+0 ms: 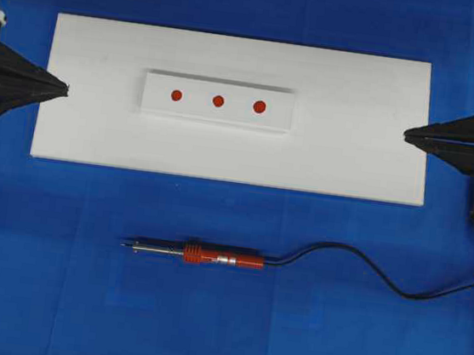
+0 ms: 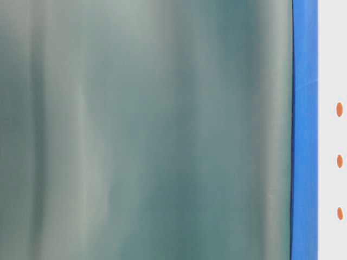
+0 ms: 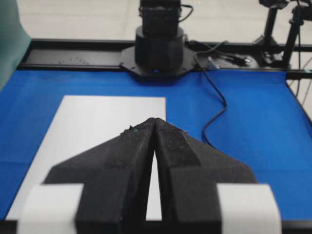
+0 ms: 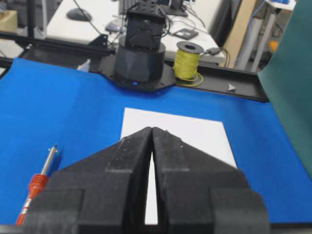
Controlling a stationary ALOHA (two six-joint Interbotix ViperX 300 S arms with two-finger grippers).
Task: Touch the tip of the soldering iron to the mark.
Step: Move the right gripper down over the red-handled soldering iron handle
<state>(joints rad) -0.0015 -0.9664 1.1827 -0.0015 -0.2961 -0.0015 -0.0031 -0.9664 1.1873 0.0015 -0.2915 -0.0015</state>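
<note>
The soldering iron lies flat on the blue cloth in front of the white board, red-orange handle in the middle, its tip pointing left, the black cord trailing right. Part of the soldering iron also shows at lower left in the right wrist view. Three red marks sit in a row on a raised white block. My left gripper hangs shut and empty high above the board's left edge. At the board's right edge my right gripper is shut and empty. Both are far from the iron.
The white board lies across the middle of the blue cloth. The black cord snakes off to the right edge. A green screen fills most of the table-level view, where the red marks show at the right edge.
</note>
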